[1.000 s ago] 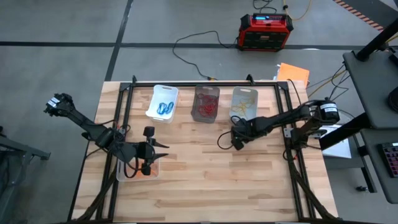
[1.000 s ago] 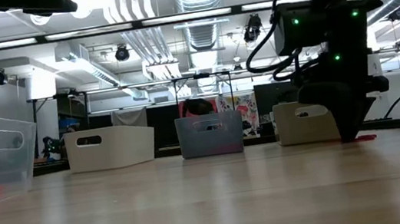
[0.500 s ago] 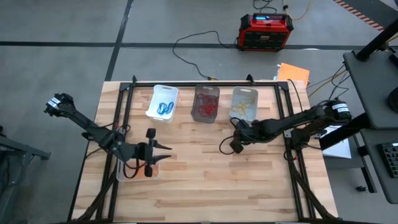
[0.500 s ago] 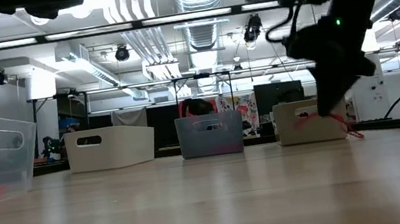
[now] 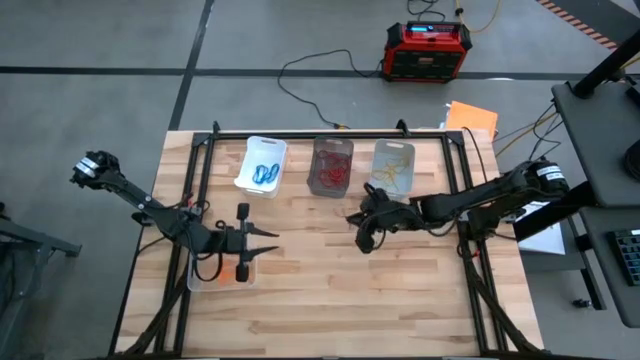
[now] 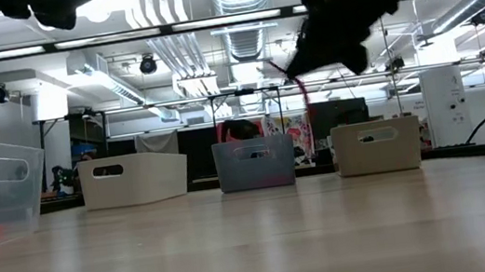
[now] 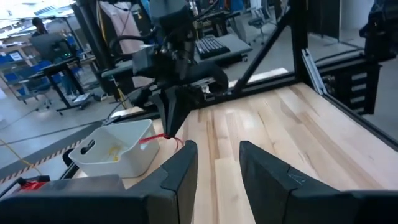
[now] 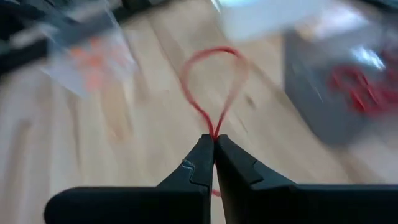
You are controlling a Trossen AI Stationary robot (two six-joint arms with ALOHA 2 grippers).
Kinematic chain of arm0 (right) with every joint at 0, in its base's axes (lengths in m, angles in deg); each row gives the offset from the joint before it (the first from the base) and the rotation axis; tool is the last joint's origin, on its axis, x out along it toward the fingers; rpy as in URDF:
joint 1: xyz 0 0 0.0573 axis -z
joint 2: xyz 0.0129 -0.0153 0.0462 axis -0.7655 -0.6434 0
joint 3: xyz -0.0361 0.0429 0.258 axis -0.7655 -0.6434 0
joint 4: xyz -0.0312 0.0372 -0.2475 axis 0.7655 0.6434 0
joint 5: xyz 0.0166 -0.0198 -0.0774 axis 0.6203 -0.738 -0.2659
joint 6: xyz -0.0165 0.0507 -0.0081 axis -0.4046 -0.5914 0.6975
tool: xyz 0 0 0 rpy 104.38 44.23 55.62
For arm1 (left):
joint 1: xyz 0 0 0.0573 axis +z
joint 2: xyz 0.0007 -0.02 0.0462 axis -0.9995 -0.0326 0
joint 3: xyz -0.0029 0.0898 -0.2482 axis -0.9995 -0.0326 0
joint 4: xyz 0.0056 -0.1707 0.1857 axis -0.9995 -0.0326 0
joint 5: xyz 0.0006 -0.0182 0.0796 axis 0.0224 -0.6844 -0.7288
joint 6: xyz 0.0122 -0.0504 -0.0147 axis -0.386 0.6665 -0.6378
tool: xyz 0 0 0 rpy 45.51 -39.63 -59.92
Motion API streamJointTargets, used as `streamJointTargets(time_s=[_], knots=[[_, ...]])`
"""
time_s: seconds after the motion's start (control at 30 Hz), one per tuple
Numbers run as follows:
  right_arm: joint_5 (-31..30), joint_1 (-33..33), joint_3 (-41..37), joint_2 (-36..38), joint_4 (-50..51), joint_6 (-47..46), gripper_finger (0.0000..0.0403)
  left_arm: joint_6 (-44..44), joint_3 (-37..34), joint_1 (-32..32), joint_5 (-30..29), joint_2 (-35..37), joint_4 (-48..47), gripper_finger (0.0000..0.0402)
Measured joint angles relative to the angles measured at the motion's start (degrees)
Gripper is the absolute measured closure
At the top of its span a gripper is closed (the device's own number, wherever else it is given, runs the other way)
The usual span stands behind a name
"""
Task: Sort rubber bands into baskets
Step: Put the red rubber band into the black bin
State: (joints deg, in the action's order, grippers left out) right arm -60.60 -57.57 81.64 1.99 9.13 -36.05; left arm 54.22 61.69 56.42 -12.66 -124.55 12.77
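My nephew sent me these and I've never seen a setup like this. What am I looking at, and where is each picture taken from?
Two robot arms work at a wooden table. One picture looks straight down, one looks level across the tabletop, and two come from cameras on the arms' wrists. Along the far edge stand a white basket with blue bands, a dark basket with red ones and another white basket with yellowish ones. A fourth, clear basket sits under the left gripper, which holds nothing. The right gripper is lifted above the table, its jaws pinched shut on a red rubber band that hangs as a loop.
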Motion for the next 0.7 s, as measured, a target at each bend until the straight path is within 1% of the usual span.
streamJointTargets(time_s=[0.17, 0.37, 0.53, 0.7], knots=[[0.6, 0.0, 0.0, -1.3, -12.7, 8.8, 0.0394, 0.2, -0.8, 1.3, 0.0, 0.0, 2.3, 0.0297], [0.6, 0.1, 0.0, -2.2, -22.9, 16.7, 0.0394, 2.1, -1.4, 3.7, 0.2, -0.5, 4.9, 0.029], [0.6, 0.1, 0.1, -2.3, -28.7, 21.5, 0.0394, 3.2, -1.7, 6.0, 2.9, -4.3, 9.0, 0.0257], [0.4, 1.5, 0.1, -2.3, -33.6, 25.4, 0.0394, -0.1, -1.7, 6.9, 3.2, -9.0, 15.1, 0.0223]])
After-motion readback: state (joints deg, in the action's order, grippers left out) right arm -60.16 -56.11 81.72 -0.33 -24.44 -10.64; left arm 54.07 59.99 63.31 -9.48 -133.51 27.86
